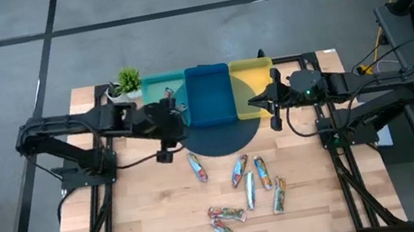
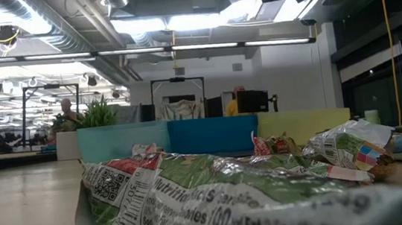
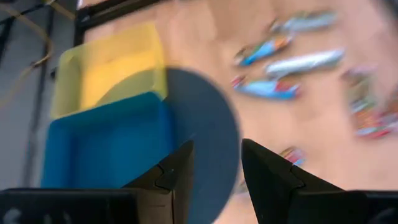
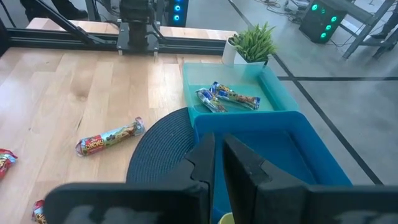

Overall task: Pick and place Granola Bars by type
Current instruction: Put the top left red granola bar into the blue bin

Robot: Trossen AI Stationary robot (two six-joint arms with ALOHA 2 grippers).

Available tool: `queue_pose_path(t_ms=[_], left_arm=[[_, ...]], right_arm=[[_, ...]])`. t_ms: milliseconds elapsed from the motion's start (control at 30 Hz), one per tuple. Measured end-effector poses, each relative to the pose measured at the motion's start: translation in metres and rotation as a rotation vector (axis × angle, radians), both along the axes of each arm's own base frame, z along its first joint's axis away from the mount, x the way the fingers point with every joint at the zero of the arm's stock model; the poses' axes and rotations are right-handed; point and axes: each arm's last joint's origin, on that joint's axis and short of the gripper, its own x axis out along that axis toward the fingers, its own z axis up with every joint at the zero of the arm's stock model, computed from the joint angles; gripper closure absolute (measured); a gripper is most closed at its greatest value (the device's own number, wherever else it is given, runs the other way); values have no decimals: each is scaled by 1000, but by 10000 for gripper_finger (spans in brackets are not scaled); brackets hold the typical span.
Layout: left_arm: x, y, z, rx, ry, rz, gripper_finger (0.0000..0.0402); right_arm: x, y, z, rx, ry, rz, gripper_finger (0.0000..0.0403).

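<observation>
Three trays are lined up at the far edge of the bench (image 1: pixel 148 220): a teal tray (image 1: pixel 153 90) beside a plant (image 1: pixel 129 79), a blue tray (image 1: pixel 210 94) in the middle, and a yellow tray (image 1: pixel 253 74). A dark round mat (image 1: pixel 224 138) is partly covered by the blue and yellow trays.

The left tool (image 3: pixel 214 163) is held over the near edge of the teal tray and the mat; its fingers are parted by a moderate gap, and nothing is seen between them. The right tool (image 4: pixel 217 155) is held above the yellow tray, with its fingers drawn nearly together and nothing gripped.

Two bars (image 4: pixel 227 96) are seen lying inside the teal tray. The loose bars (image 1: pixel 246 184) are scattered on the bare wood in front of the mat, one bar (image 1: pixel 196 167) just beside the mat's edge, the others further toward the near edge.
</observation>
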Motion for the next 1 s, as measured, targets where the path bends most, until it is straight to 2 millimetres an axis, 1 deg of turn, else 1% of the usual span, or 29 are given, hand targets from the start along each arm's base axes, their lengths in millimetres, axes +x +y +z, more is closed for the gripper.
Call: queue_pose_path(t_ms=[100, 200, 367, 467, 667, 833, 1000], left_arm=[[6, 1, -10, 52, 63, 6, 274], [15, 1, -21, 58, 121, 2, 274], [30, 4, -40, 36, 199, 11, 274], [40, 6, -54, -5, 257, -1, 274], [52, 10, -86, -60, 437, -37, 269], [62, 7, -107, -113, 528, -118, 227], [71, 7, -126, -99, 590, -156, 174]], right_arm=[[0, 0, 0, 15, -2, -6, 369], [0, 0, -1, 43, -3, -18, 369], [-1, 0, -2, 49, 6, -20, 369], [-1, 0, -2, 49, 5, -20, 369], [-1, 1, -2, 63, 5, 6, 369], [0, 2, -2, 82, 10, 46, 369], [-2, 3, -5, 100, 44, 46, 369]])
